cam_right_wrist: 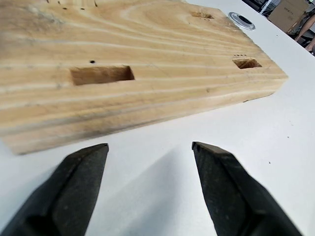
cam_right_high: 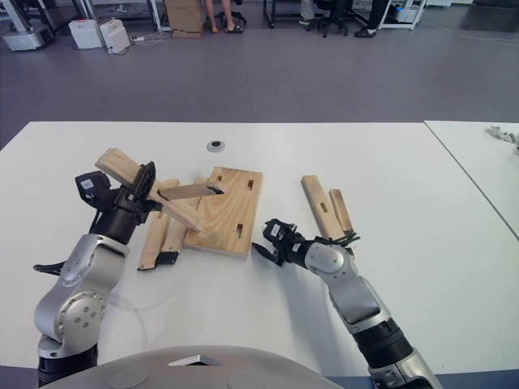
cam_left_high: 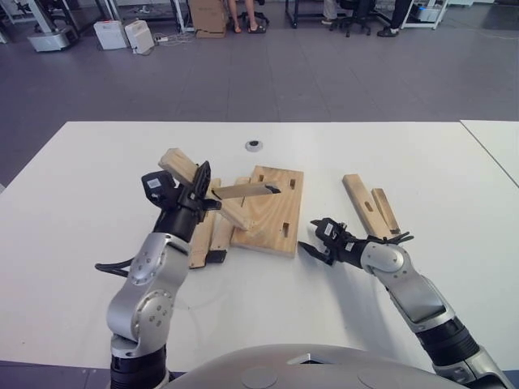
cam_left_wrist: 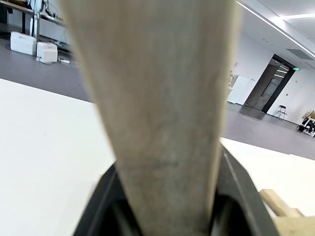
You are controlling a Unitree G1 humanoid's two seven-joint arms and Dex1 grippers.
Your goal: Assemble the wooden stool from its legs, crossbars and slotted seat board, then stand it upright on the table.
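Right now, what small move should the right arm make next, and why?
Probably ease the right gripper forward onto the near edge of the board to steady it: it is open, facing that edge, and the left gripper holds a wooden piece over the board.

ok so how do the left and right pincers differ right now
The left pincer is shut on a wooden bar; the right pincer is open and empty. The left pincer is raised off the table; the right pincer sits low by the seat board's edge. Both have two black fingers.
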